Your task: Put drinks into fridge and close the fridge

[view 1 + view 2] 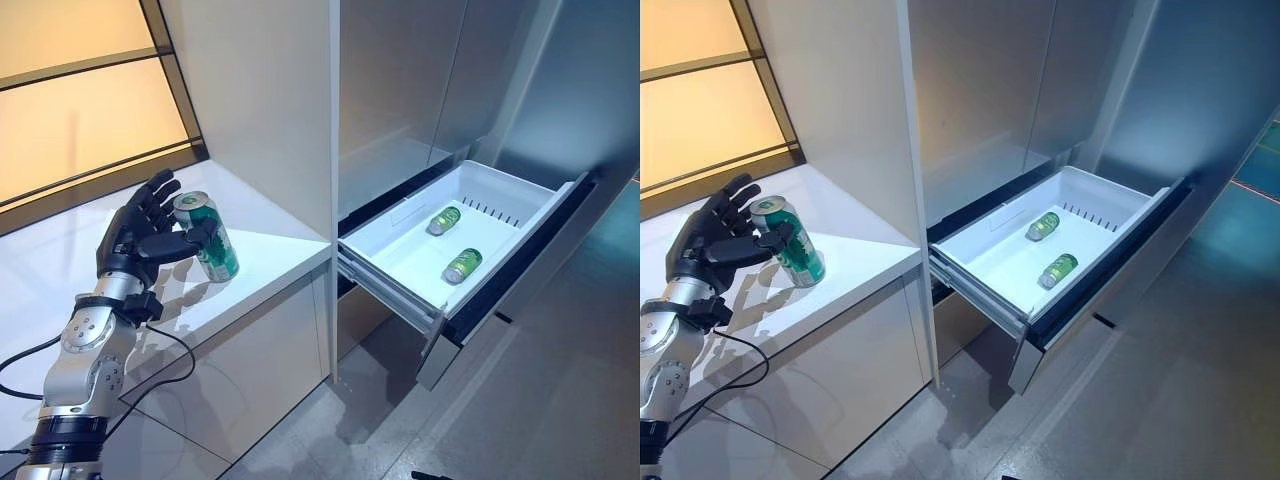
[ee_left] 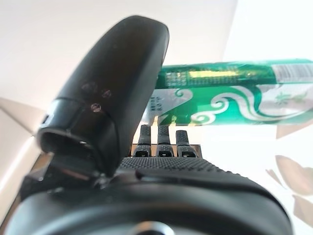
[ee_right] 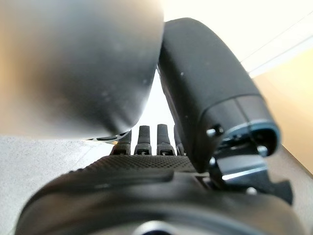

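White counter point(image 1: 270, 255), grey floor point(image 1: 520, 420), perhaps a window point(image 1: 80, 110)

Two head views from above, two wrist views up close.
Both eye views share the white countertop point(image 1: 265, 255) and open white fridge drawer point(image 1: 990, 262), right of centre; each wrist camera faces along its dark hand.

White counter point(image 1: 270, 255) adjoins a white upright panel point(image 1: 270, 110). Amber-lit window point(image 1: 70, 110) behind. Grey tiled floor point(image 1: 400, 420) below.
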Motion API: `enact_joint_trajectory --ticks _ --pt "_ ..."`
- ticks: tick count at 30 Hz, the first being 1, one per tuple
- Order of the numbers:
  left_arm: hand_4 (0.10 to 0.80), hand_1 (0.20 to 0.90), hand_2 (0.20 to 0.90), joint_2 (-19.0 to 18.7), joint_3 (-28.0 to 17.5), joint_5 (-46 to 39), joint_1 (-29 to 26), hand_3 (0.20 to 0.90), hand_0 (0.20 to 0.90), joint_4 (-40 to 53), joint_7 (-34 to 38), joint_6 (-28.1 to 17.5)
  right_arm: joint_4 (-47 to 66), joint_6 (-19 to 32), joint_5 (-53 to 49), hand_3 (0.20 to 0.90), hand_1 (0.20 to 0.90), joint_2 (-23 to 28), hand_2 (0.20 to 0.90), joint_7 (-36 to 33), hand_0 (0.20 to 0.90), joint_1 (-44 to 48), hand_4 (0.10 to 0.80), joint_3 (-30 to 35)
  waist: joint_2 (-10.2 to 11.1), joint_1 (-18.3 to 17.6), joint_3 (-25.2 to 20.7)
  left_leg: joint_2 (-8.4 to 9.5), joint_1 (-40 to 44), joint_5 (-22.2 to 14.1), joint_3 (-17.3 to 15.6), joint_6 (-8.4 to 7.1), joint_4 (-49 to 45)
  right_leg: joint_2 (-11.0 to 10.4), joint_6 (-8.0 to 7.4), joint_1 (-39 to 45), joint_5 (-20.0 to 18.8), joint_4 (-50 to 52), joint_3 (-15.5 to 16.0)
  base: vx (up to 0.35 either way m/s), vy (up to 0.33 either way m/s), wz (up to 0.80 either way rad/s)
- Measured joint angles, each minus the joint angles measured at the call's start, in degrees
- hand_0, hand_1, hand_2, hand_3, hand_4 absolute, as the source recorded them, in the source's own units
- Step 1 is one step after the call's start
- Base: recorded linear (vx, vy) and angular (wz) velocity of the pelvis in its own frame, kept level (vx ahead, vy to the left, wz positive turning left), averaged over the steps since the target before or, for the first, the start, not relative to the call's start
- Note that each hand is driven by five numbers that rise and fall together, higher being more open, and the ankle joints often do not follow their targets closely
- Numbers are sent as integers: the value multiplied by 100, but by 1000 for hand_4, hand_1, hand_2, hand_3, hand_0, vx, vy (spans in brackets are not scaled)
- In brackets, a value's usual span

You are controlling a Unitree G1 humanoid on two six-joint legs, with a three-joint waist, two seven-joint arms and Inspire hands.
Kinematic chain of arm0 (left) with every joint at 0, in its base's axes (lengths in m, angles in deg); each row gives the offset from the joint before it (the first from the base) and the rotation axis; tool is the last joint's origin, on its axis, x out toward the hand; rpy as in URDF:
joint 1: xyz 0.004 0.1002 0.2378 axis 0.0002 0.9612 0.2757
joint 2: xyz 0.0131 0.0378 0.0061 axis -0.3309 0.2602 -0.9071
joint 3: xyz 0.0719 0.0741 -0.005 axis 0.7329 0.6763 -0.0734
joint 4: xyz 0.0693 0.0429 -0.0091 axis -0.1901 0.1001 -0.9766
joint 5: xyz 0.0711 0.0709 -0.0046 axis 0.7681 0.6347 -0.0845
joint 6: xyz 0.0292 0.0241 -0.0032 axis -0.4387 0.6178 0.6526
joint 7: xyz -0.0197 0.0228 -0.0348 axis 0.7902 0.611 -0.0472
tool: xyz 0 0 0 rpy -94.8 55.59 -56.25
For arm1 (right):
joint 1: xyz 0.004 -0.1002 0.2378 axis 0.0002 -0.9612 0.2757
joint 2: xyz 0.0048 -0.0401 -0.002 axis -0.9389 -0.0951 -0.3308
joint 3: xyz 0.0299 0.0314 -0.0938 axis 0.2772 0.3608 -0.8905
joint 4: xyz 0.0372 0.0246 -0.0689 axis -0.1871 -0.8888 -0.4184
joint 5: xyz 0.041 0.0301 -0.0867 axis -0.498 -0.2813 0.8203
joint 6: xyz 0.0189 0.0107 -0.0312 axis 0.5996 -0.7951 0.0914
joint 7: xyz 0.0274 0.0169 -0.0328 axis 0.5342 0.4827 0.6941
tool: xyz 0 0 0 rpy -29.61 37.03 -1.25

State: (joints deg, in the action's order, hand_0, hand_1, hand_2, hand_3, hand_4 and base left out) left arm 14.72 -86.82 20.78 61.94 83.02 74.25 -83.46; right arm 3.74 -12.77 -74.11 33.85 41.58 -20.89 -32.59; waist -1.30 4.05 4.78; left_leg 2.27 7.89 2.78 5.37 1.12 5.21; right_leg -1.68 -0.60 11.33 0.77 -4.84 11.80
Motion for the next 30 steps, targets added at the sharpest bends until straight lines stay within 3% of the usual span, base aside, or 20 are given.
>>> enact_joint_trajectory --ticks 28,29,30 --pt "800 900 900 -1 213 2 -276 900 900 -585 65 193 14 8 -8 900 900 6 900 0 900 7 800 4 -28 -204 -56 -32 101 -22 -295 24 0 21 12 -25 -66 0 -308 10 3 -5" --pt "753 860 860 -1 213 1 -276 853 860 -622 66 193 16 9 -9 900 900 6 900 0 900 8 800 4 -29 -235 -59 -32 105 -21 -297 24 0 21 11 -27 -68 0 -311 0 0 0" --pt "479 625 625 -1 213 1 -276 579 625 -660 68 193 16 9 -9 900 900 5 900 0 900 11 800 3 -32 -259 -68 -32 107 -21 -302 25 -1 21 10 -32 -71 0 -316 15 8 -3"
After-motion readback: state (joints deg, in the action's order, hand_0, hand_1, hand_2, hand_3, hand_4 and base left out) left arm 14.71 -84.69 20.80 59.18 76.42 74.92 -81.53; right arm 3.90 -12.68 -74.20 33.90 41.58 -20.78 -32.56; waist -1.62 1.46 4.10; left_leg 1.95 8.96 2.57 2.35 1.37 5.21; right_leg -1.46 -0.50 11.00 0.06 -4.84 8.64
